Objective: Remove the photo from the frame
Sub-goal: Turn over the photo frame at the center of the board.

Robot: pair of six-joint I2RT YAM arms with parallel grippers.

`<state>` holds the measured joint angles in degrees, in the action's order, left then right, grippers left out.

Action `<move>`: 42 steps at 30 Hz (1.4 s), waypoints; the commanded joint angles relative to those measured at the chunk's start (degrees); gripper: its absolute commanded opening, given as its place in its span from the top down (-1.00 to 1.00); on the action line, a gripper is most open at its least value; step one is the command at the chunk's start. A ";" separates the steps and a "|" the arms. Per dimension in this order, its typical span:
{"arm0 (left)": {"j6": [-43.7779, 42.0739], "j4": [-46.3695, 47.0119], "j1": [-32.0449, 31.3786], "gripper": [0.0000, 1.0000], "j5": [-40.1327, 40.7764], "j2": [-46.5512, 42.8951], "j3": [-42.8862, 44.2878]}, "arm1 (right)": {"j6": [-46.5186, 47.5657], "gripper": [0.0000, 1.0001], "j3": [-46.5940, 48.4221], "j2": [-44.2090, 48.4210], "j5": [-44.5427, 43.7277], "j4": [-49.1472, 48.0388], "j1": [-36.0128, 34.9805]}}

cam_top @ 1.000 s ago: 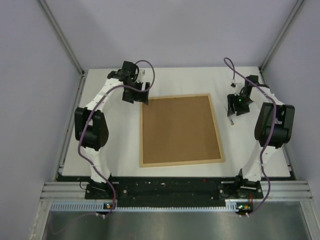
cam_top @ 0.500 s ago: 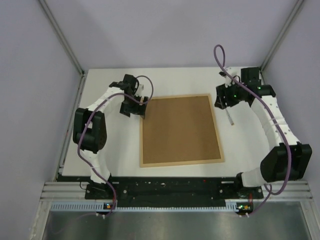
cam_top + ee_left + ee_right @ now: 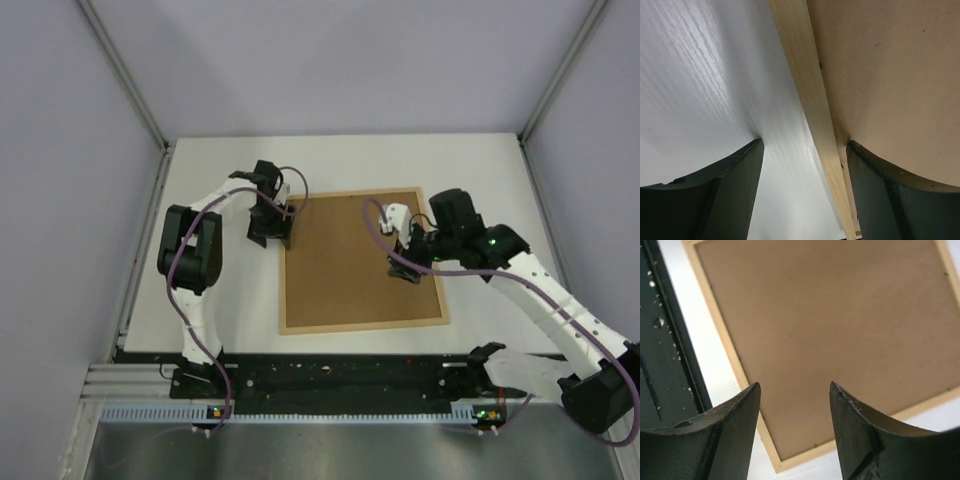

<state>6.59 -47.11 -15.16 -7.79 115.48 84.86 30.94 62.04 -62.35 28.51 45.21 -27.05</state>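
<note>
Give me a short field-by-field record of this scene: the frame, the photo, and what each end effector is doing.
frame: lying flat on the white table, brown back side up
photo: not visible
left end effector: open, low at the frame's left edge near the far corner; it straddles the wooden rail, with one finger over the table and one over the brown back
right end effector: open, empty, above the brown back toward the frame's right side
task status: back not opened, photo not out

Right pincer swung over the frame — left pincer (slightly) nearer.
</note>
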 commanded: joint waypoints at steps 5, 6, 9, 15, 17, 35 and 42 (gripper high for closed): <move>1.58 -0.44 -0.75 -0.20 -1.61 4.31 3.38 | 1.94 -0.14 -6.05 -4.27 -14.78 -10.57 -17.85; 1.58 -0.52 -0.75 -0.13 -1.61 4.49 3.47 | 1.76 -0.14 -6.23 -5.23 -16.11 -11.28 -19.00; 1.67 -1.75 -0.93 0.09 -2.05 5.10 4.08 | -0.26 -0.13 -5.62 -7.61 -18.49 -13.65 -21.55; 2.11 -2.98 -1.72 0.38 -2.05 5.89 5.22 | -1.94 -0.13 -6.84 -9.28 -18.84 -17.78 -25.50; 2.64 -3.25 -1.81 0.70 -2.40 6.16 5.49 | -1.85 -0.13 -7.63 -10.33 -19.19 -18.31 -27.52; 5.36 -5.97 -1.81 1.00 -5.22 3.17 11.47 | -1.67 -0.16 -7.73 -18.16 -25.53 -23.94 -42.12; 5.98 -6.94 -1.72 1.00 -6.71 2.21 13.49 | -2.02 -0.19 -4.04 -24.21 -26.93 -22.10 -45.90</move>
<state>12.05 -53.39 -16.60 -10.48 120.92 94.50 29.76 53.49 -83.37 2.87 23.53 -71.18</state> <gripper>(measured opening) 0.164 0.592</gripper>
